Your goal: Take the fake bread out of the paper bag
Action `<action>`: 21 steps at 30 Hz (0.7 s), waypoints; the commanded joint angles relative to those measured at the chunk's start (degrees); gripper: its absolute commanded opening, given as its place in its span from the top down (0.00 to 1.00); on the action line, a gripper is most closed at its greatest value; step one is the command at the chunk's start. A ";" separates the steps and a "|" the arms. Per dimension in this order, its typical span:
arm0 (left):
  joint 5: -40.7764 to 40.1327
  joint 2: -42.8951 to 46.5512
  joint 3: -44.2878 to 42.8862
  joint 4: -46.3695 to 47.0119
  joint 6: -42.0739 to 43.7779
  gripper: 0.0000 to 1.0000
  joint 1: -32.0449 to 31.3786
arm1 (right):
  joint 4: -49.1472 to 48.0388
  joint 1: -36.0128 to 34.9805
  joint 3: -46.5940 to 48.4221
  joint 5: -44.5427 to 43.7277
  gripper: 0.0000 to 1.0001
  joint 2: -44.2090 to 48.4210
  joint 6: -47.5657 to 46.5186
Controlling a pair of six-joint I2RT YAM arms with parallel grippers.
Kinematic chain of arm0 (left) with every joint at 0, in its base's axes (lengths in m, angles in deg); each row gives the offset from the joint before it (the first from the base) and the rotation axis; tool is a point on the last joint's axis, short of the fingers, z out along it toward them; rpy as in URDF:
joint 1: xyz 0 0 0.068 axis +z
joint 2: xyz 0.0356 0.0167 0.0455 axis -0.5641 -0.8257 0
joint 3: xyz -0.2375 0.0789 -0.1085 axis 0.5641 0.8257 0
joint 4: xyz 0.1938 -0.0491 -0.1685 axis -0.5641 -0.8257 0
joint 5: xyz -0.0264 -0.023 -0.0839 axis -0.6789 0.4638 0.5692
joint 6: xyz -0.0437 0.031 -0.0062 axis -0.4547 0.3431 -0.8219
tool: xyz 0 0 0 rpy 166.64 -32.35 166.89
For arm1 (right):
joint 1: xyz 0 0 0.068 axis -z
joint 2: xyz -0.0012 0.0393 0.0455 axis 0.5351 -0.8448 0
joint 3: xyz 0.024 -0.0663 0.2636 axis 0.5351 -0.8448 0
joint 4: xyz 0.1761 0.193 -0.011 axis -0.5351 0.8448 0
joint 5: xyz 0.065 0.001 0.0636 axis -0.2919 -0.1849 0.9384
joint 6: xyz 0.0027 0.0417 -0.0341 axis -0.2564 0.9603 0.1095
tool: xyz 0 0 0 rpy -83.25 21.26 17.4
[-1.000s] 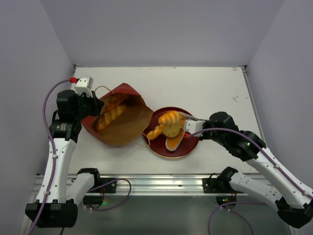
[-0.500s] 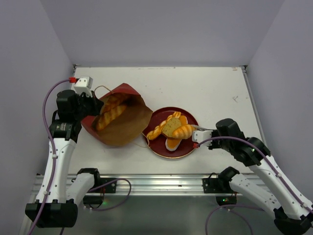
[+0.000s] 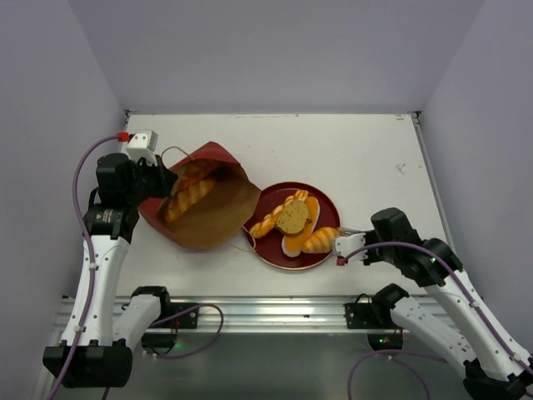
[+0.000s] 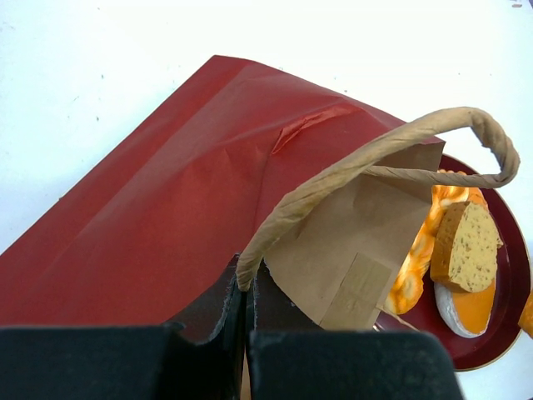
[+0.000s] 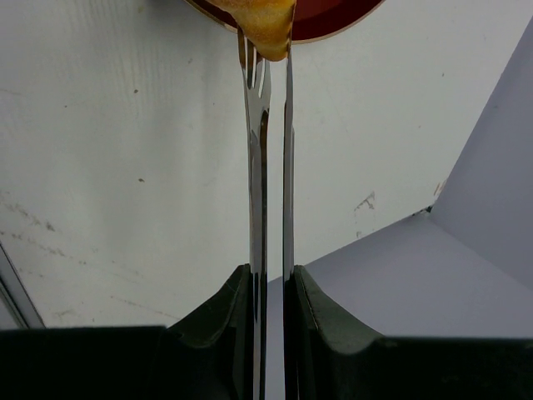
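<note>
The dark red paper bag (image 3: 208, 208) lies on its side, mouth toward the plate, with long ridged loaves (image 3: 187, 197) of fake bread inside. My left gripper (image 4: 246, 279) is shut on the bag's paper rim, holding the mouth open. My right gripper (image 5: 273, 279) is shut on metal tongs (image 5: 268, 167). The tongs' tips pinch a golden loaf (image 3: 319, 240) at the plate's near right rim. A twisted stick (image 3: 271, 221), a round tan slice (image 3: 292, 217) and a flat orange slab (image 3: 291, 243) lie on the plate.
The round dark-red plate (image 3: 321, 193) sits just right of the bag's mouth. White tabletop stretches behind and to the right, with grey walls around it. A metal rail runs along the near edge.
My right arm has drawn back toward the near right, carrying the loaf in the tongs from over the plate's middle to its near right rim. The left arm and the bag have not moved.
</note>
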 commanded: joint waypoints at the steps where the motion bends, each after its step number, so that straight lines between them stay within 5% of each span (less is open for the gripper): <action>1: 1.21 0.64 -1.04 1.39 -1.07 1.00 0.46 | 1.57 0.17 2.13 0.35 1.00 0.67 -7.02; 21: 2.35 3.62 -0.34 0.16 0.69 1.00 0.46 | 2.36 0.08 6.61 -4.13 1.00 -9.78 -21.80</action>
